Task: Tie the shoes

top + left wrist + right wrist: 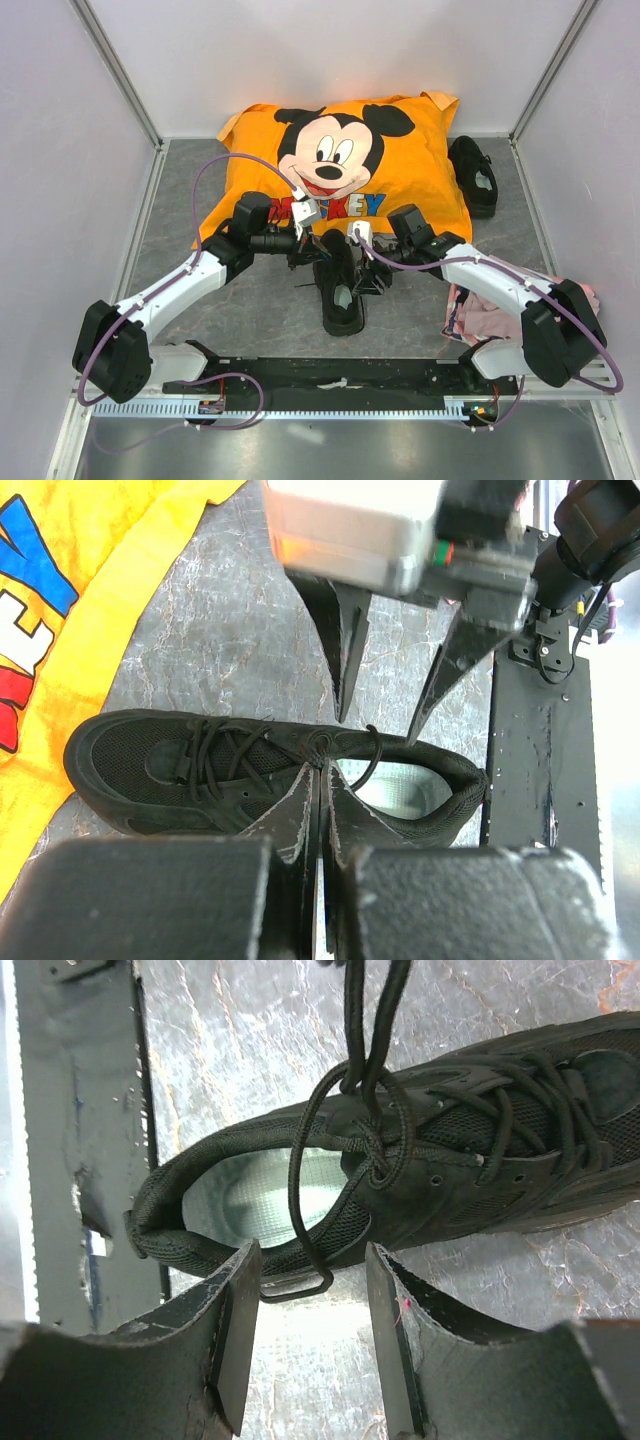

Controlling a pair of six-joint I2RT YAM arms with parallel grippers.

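Grey tabletop (250, 300) holds a shoe (340, 285), insole (343, 297) inside, left gripper (322, 775) pinching laces (365, 1060).

I'm looking down on a grey marbled tabletop (180, 200) boxed in by plain pale walls: a back wall (330, 50) across the top and a side wall on the left (50, 150) and right (600, 150) of the frame. Aluminium posts (118, 72) mark the upper corners. The light is soft and even.

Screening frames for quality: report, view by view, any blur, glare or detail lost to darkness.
Top external: evenly lit and sharp, though the black shoe shows little surface detail. Left wrist: shoe in focus; the left gripper at the bottom edge and the right gripper's white housing are blurred. Right wrist: laces crisp; glare whitens the table between the fingers.
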